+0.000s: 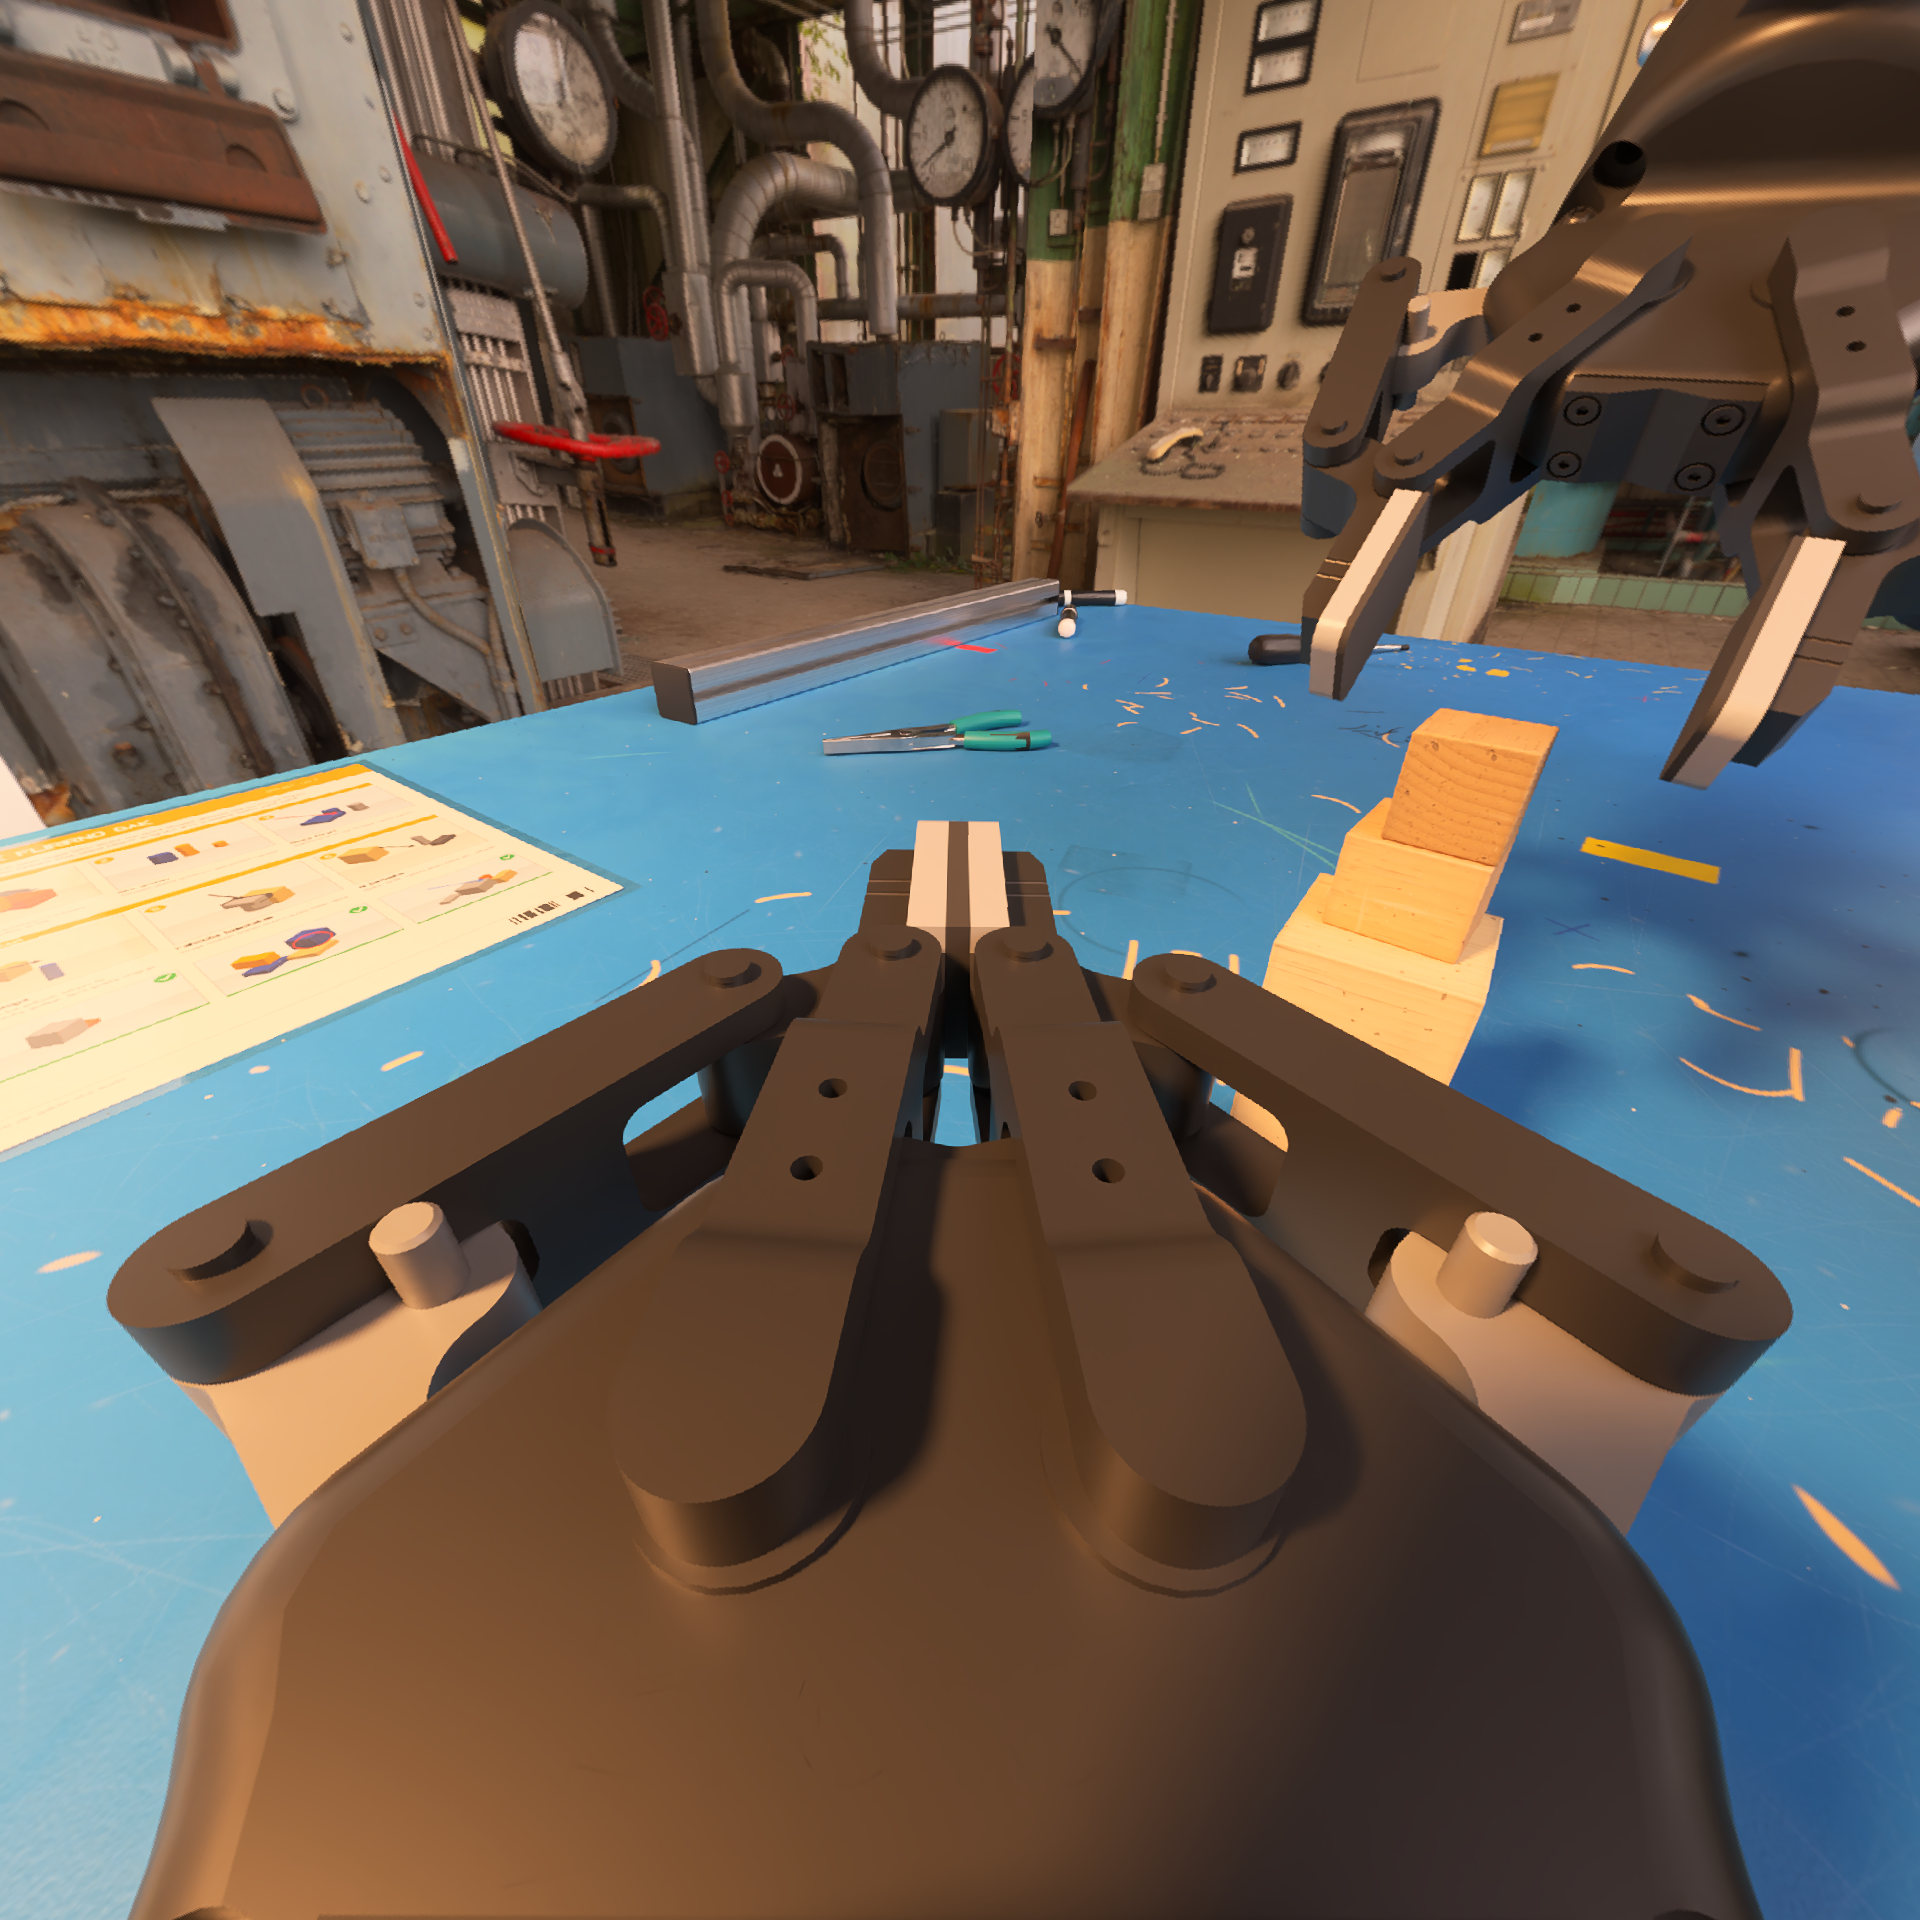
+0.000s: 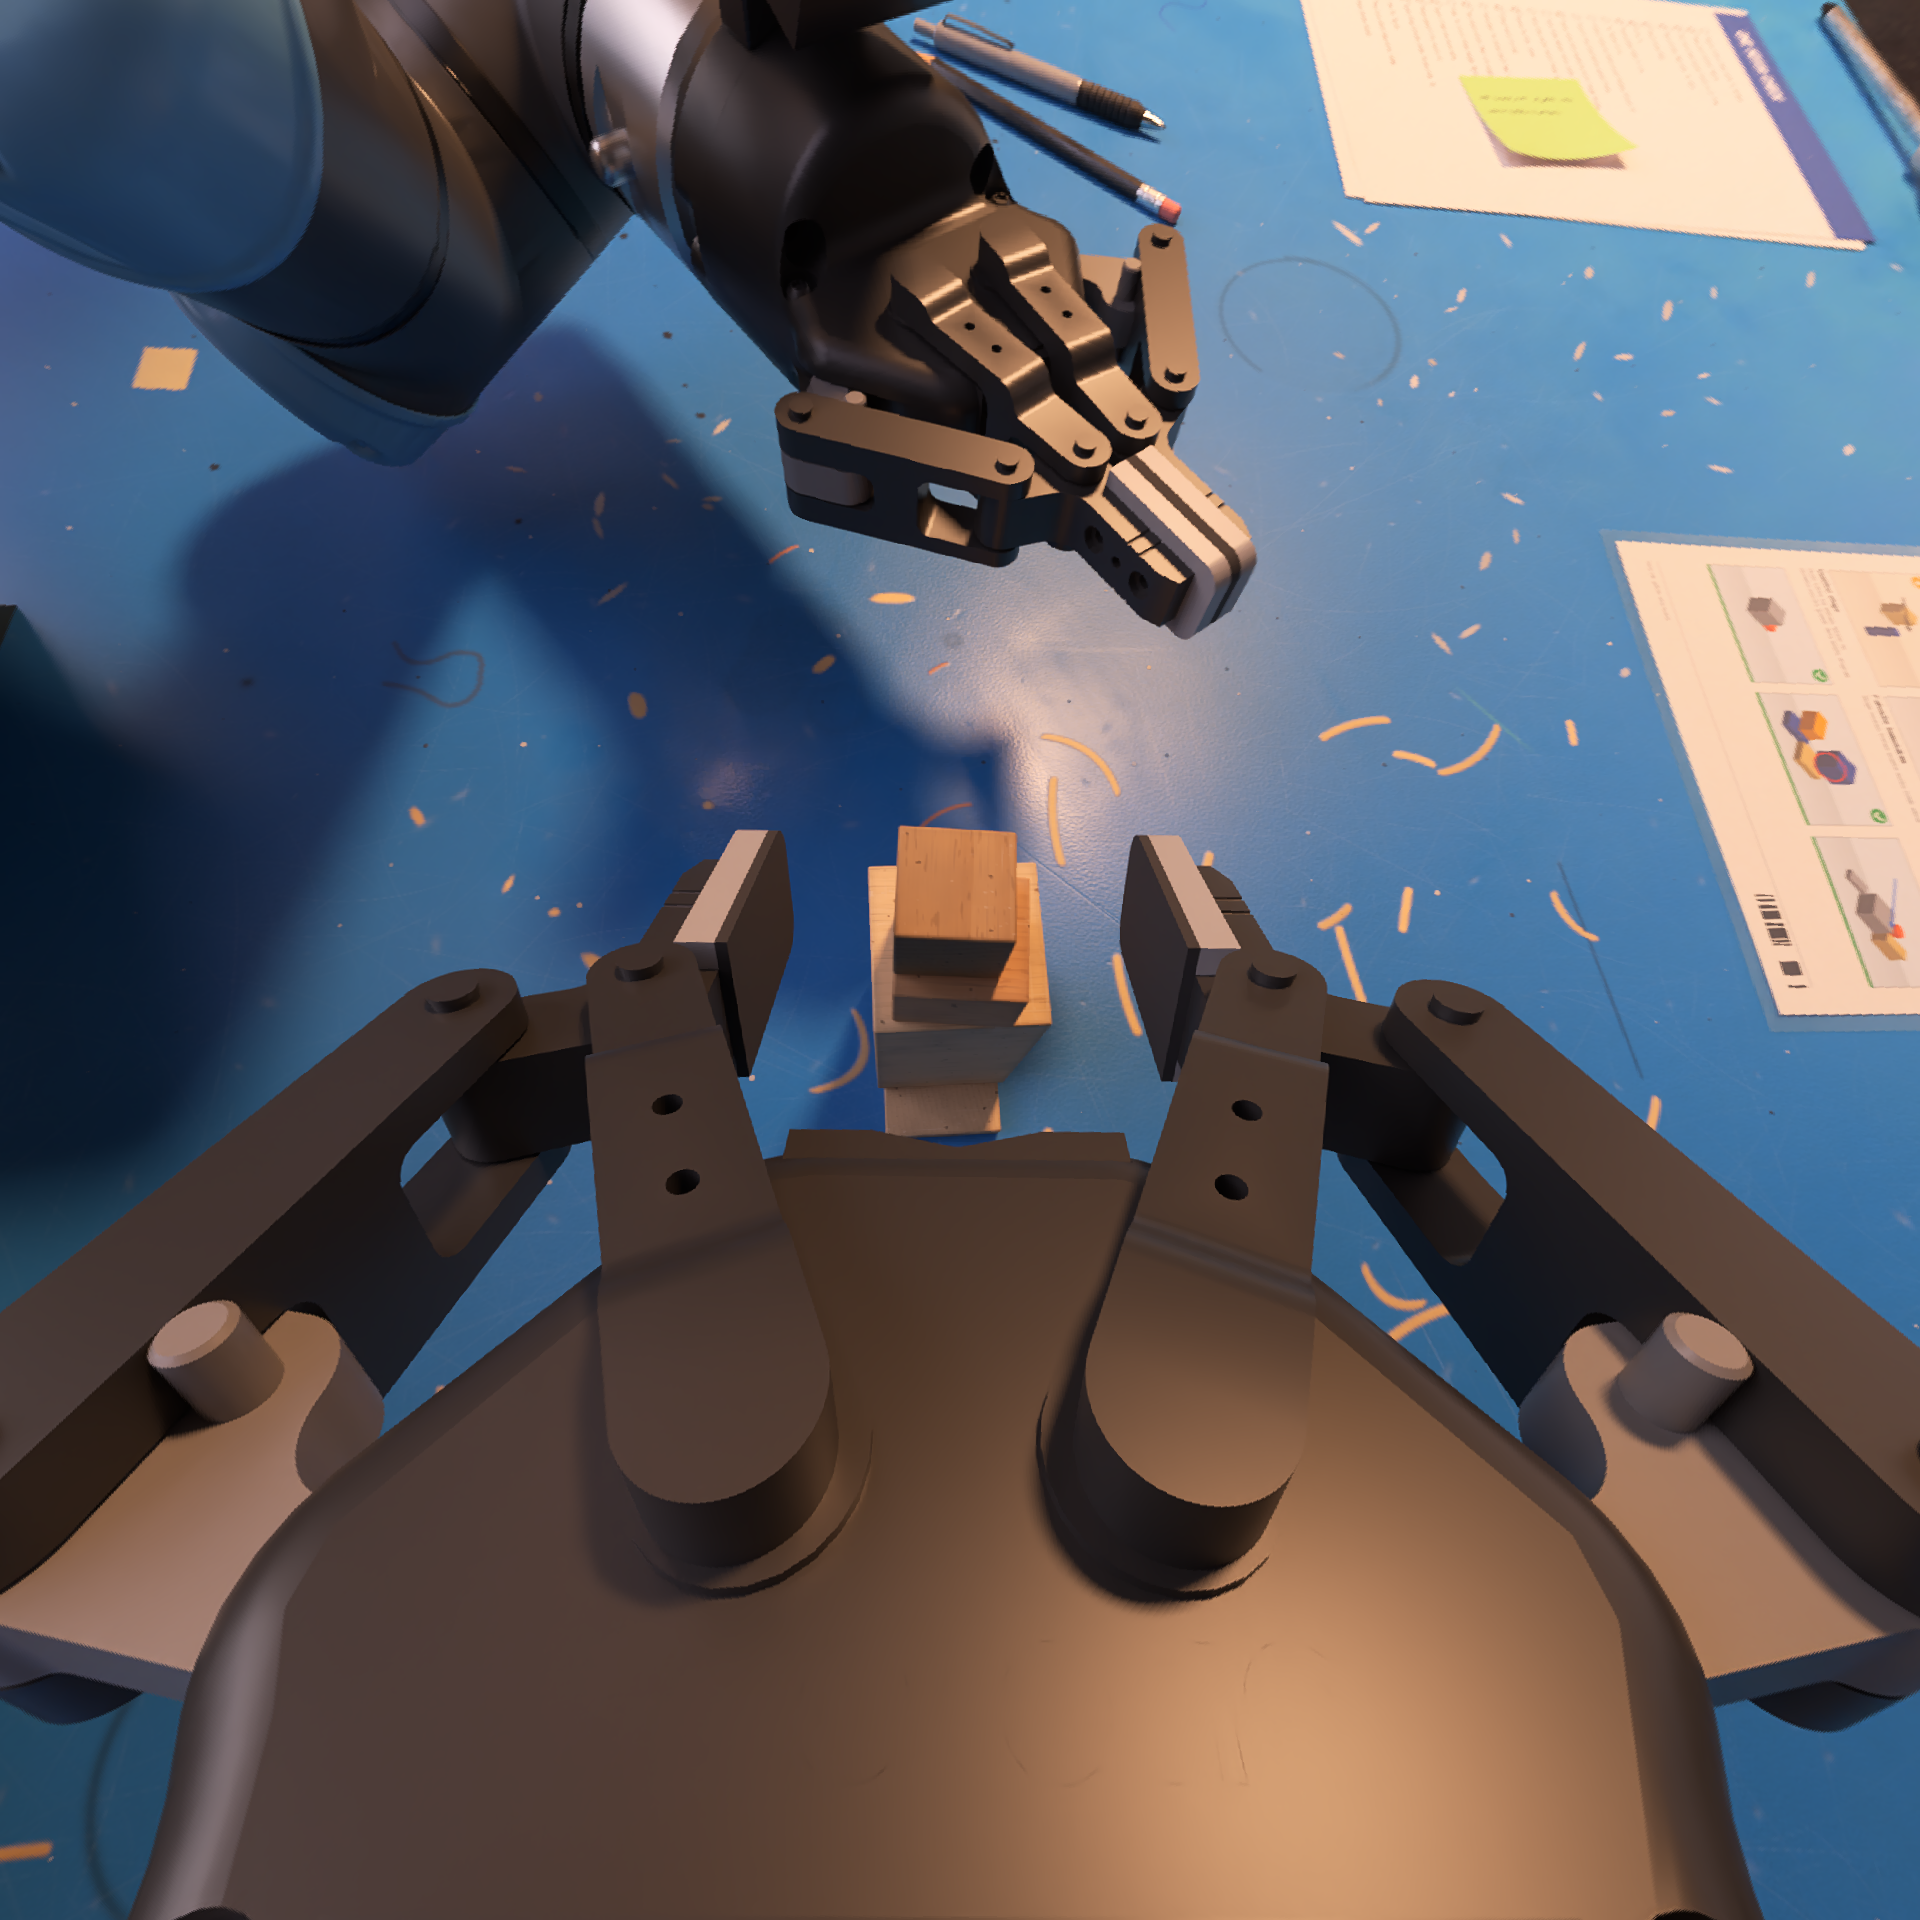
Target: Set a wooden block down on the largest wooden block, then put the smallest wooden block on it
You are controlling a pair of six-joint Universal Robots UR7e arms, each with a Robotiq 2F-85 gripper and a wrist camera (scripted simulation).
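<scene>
Three wooden blocks stand stacked on the blue table. The largest pale block (image 1: 1371, 987) is at the bottom, a middle block (image 1: 1403, 894) lies on it, and the smallest, darker block (image 1: 1465, 784) sits on top, slightly tilted in the left wrist view. From above, the smallest block (image 2: 954, 899) tops the stack. My right gripper (image 2: 956, 925) is open and empty, hovering above the stack with a finger on each side; it also shows in the left wrist view (image 1: 1538, 696). My left gripper (image 1: 956, 868) is shut and empty, left of the stack; it also shows in the right wrist view (image 2: 1195, 561).
Green-handled pliers (image 1: 935, 732) and a metal bar (image 1: 852, 649) lie at the far side of the table. An instruction sheet (image 1: 229, 914) lies at left. A pen, a pencil and a paper with a yellow sticky note (image 2: 1548, 114) lie beyond the left arm.
</scene>
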